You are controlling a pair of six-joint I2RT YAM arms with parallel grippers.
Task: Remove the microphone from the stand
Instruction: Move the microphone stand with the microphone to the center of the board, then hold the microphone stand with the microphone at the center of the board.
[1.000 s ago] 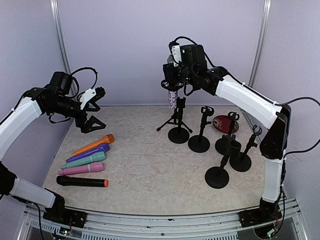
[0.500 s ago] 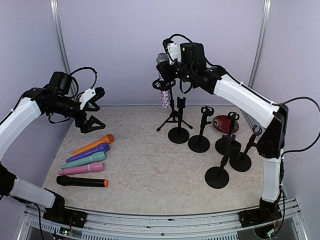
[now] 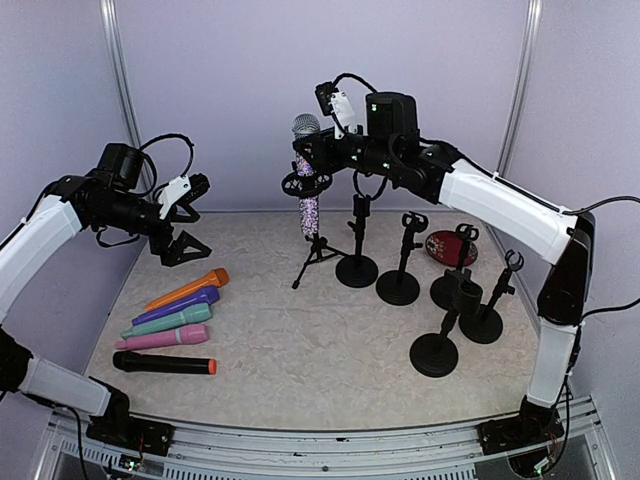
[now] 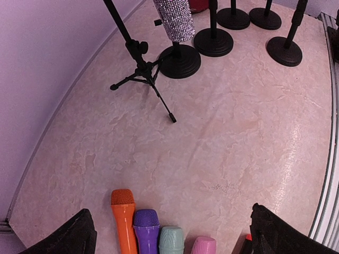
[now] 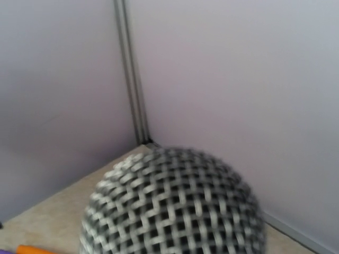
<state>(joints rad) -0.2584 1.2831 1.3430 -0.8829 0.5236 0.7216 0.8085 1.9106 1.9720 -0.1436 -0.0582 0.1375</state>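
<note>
A silver-headed microphone (image 3: 306,180) with a glittery body hangs upright in the ring clip of a black tripod stand (image 3: 318,250). My right gripper (image 3: 322,158) is shut on the microphone just below its head, high above the table's back middle. The mesh head (image 5: 172,206) fills the lower middle of the right wrist view and hides the fingers. The left wrist view shows the glittery body (image 4: 174,18) and the tripod stand (image 4: 142,71), its pole leaning. My left gripper (image 3: 180,228) is open and empty, hovering over the left side of the table.
Several loose microphones lie in a row at the left: orange (image 3: 187,289), purple (image 3: 176,306), teal, pink and black (image 3: 163,364). Several black round-base stands (image 3: 398,286) cluster at the right, with a red disc (image 3: 452,246) behind them.
My right gripper has moved left and a little higher with the microphone. The tripod stand has come left with it, away from the round-base stands. The left arm has not moved.
</note>
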